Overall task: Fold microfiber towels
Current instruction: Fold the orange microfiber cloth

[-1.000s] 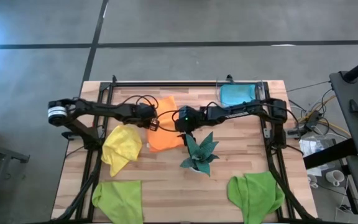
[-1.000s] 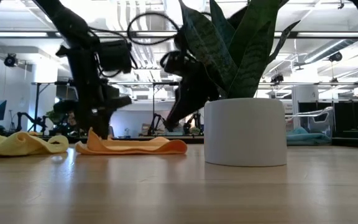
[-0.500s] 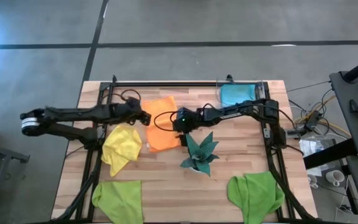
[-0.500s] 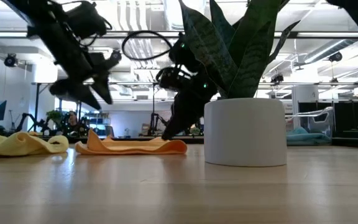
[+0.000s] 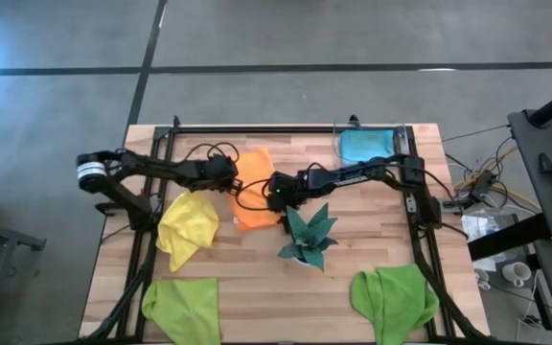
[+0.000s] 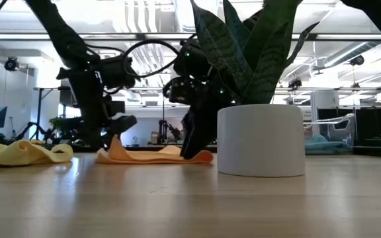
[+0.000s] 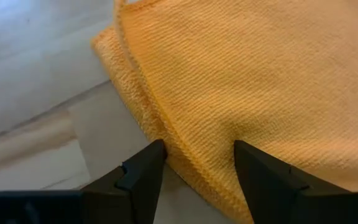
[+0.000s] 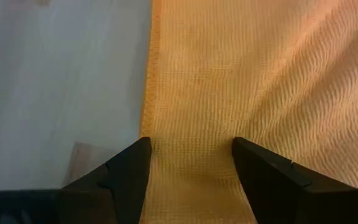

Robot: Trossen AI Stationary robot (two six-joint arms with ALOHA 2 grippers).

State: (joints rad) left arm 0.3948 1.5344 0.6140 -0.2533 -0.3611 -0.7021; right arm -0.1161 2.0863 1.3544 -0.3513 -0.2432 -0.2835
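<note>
Left gripper (image 5: 226,175) down at the left edge of the orange towel (image 5: 254,182) in the high view, right gripper (image 5: 278,192) at its near right part, both low over the cloth near the table's middle; step in hand judged as taking hold of this towel for a fold. Blue towel (image 5: 363,145) at the far right corner, yellow towel (image 5: 189,225) beside the left edge, lime green towels at the near left corner (image 5: 183,307) and near right corner (image 5: 397,293). Potted plant (image 5: 308,236) just beside the right gripper, a likely obstacle to any sweep toward the near edge. In the low view, both grippers touching down on the flattish orange cloth, white pot (image 6: 260,139) close by. In the left wrist view, fingers (image 7: 143,168) spread apart, astride the doubled hem, nothing pinched yet. In the right wrist view, fingers (image 8: 128,167) wide apart over the cloth's edge, gripping nothing. Next move probably calling for closing on both edges together, then lifting evenly clear of the plant.
</note>
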